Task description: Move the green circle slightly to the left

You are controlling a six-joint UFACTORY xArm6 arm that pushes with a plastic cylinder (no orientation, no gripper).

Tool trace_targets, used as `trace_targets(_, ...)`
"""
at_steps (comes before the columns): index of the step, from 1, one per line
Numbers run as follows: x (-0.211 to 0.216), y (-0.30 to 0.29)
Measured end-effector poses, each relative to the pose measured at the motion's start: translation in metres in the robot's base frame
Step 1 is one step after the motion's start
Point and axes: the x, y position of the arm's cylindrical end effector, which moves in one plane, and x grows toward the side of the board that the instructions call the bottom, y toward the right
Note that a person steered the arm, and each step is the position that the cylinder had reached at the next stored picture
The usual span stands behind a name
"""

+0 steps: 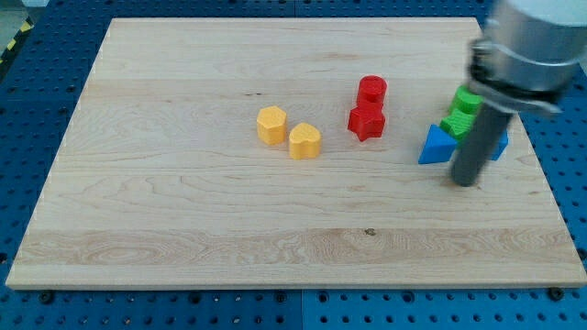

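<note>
The green circle sits near the board's right edge, partly hidden behind my rod. A second green block lies just below it, touching it. A blue triangle sits below and left of the greens. Another blue block peeks out to the right of the rod. My tip rests on the board below the green blocks, just right of the blue triangle's lower corner.
A red cylinder and a red star-like block sit together near the middle right. Two yellow blocks lie side by side in the middle. The wooden board ends close to the right of the rod.
</note>
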Motion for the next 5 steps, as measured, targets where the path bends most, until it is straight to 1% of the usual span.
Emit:
trace_targets(1, -0.012, 0.089)
trace_targets(2, -0.062, 0.115)
trace_targets(3, -0.11, 0.092)
trace_targets(4, -0.107, 0.043)
trace_targets(5, -0.091, 0.012)
